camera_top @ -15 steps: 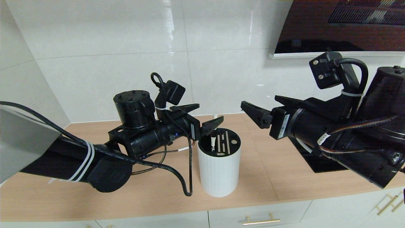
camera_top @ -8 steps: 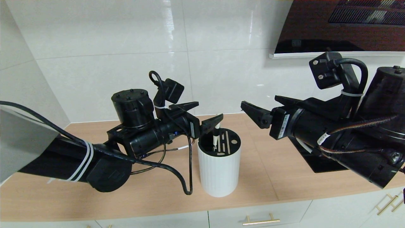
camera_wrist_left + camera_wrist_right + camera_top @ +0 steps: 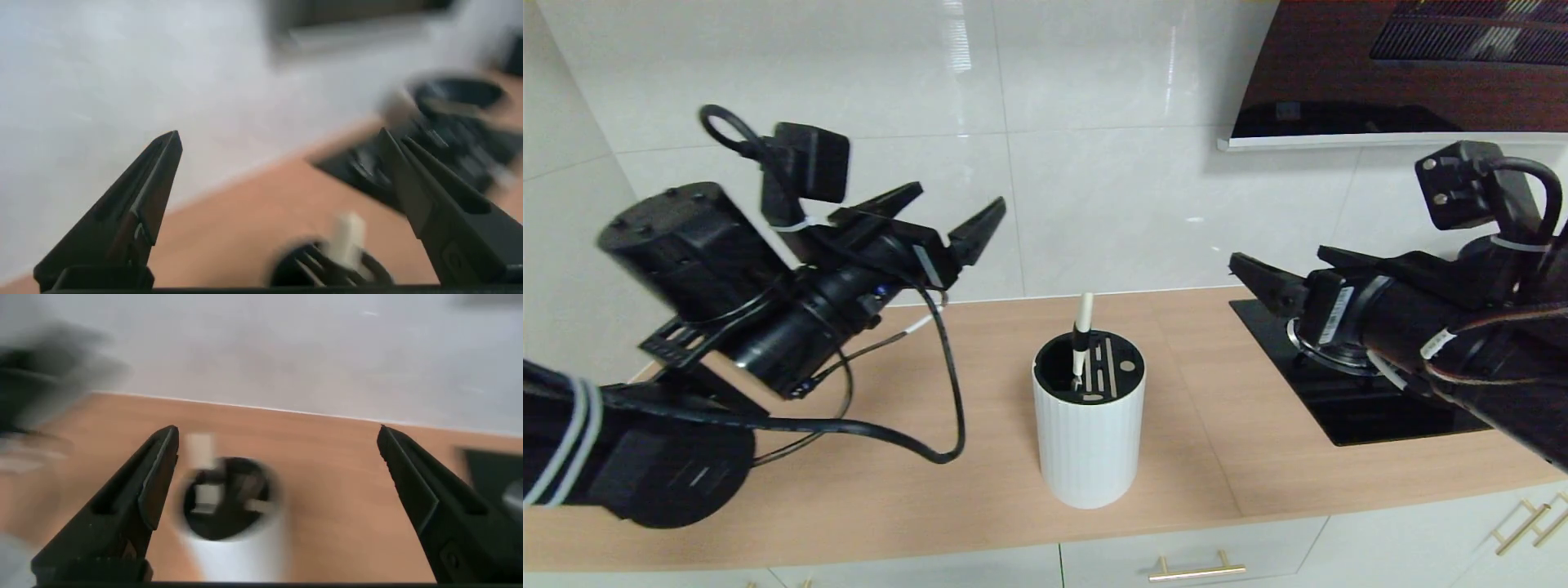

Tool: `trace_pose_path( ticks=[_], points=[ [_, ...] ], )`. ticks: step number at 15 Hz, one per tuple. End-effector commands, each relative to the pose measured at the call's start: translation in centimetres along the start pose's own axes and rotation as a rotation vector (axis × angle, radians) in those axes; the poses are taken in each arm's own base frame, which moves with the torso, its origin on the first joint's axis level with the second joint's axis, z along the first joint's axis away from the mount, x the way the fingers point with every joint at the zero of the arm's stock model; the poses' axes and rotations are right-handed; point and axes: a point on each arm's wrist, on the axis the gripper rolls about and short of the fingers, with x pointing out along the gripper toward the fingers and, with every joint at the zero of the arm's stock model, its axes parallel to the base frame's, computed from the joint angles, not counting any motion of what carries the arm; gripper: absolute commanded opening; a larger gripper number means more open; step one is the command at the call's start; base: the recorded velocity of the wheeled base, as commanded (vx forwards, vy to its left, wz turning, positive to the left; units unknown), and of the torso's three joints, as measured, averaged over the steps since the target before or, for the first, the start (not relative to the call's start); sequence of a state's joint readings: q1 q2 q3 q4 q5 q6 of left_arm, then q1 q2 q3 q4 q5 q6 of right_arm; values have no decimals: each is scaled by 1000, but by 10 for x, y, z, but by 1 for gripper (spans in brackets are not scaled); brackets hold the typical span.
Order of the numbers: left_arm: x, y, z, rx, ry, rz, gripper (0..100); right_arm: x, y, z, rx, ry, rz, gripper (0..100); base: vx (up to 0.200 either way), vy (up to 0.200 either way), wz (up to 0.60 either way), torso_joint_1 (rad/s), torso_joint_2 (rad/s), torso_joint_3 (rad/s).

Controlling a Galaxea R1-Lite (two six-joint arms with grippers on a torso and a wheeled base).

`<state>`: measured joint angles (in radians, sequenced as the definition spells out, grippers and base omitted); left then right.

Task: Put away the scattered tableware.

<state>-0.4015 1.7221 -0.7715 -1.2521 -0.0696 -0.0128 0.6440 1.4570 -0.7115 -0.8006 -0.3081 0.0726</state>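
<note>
- My left end effector [image 3: 962, 194] hangs wide open and empty, raised high to the left of the white holder [image 3: 1086, 441].
- My right end effector [image 3: 1276, 253] is also spread wide, gripping nothing, above the cooktop [image 3: 1339, 408].
- The holder stands on the wooden surface [image 3: 915, 498]; a white-handled utensil [image 3: 1081, 327] sits upright in its slot.

One white holder [image 3: 1088, 441], one utensil [image 3: 1083, 314], one cooktop [image 3: 1347, 408].

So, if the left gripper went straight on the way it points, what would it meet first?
Probably the wall: the left gripper points above the holder, though depth is unclear.
</note>
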Motion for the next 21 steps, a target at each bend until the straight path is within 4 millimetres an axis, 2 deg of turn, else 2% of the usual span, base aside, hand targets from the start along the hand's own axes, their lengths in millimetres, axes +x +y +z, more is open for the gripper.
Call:
trace_pose_path(
  ticks=[1, 2, 3, 6, 7, 8, 9, 10, 12, 13, 14, 15, 16, 18, 19, 20, 21],
  points=[
    [-76, 22, 33, 36, -35, 130, 100, -39, -29, 6, 5, -47, -99, 100, 0, 0, 0, 0, 0, 0],
    [-101, 20, 28, 36, -2, 143, 100, -55, -40, 6, 6, -62, -138, 100, 0, 0, 0, 0, 0, 0],
    [-115, 19, 26, 36, 13, 151, 100, -65, -47, 6, 6, -75, -173, 100, 0, 0, 0, 0, 0, 0],
    [-189, 13, 19, 44, 44, 226, 100, -129, -75, -6, 2, -151, -332, 100, 0, 0, 0, 0, 0, 0],
    [-213, 9, 11, 28, 68, 247, 100, -148, -79, -14, 1, -171, -358, 100, 0, 0, 0, 0, 0, 0],
    [-236, 3, 12, 12, 47, 259, 100, -172, -81, -27, 1, -202, -366, 100, 0, 0, 0, 0, 0, 0],
    [-248, -1, 14, -17, 43, 270, 100, -184, -81, -31, -1, -222, -363, 100, 0, 0, 0, 0, 0, 0],
    [-280, -10, 17, -37, 33, 290, 100, -207, -81, -40, -6, -241, -369, 100, 0, 0, 0, 0, 0, 0],
    [-318, -22, 19, -41, 50, 298, 100, -228, -82, -49, -15, -242, -420, 100, 0, 0, 0, 0, 0, 0],
    [-348, -31, 16, -54, 101, 313, 100, -245, -80, -58, -26, -256, -422, 100, 0, 0, 0, 0, 0, 0],
    [-348, -31, 16, -66, 154, 385, 100, -256, -79, -63, -60, -260, -405, 100, 0, 0, 0, 0, 0, 0],
    [-349, -30, 18, -88, 106, 452, 100, -269, -77, -69, -116, -270, -410, 100, 0, 0, 0, 0, 0, 0],
    [-348, -30, 19, -87, 74, 469, 100, -274, -77, -77, -165, -250, -426, 100, 0, 0, 0, 0, 0, 0],
    [-348, -32, 13, -50, 48, 544, 100, -275, -78, -73, -158, -292, -493, 100, 0, 0, 0, 0, 0, 0],
    [-357, -37, 5, -25, 5, 547, 100, -275, -78, -73, -149, -309, -537, 100, 0, 0, 0, 0, 0, 0],
    [-355, -34, -10, -12, 56, 560, 100, -273, -76, -79, -163, -291, -604, 100, 0, 0, 0, 0, 0, 0],
    [-354, -31, -24, 7, 84, 596, 100, -273, -76, -92, -179, -282, -650, 100, 0, 0, 0, 0, 0, 0]
  ],
)
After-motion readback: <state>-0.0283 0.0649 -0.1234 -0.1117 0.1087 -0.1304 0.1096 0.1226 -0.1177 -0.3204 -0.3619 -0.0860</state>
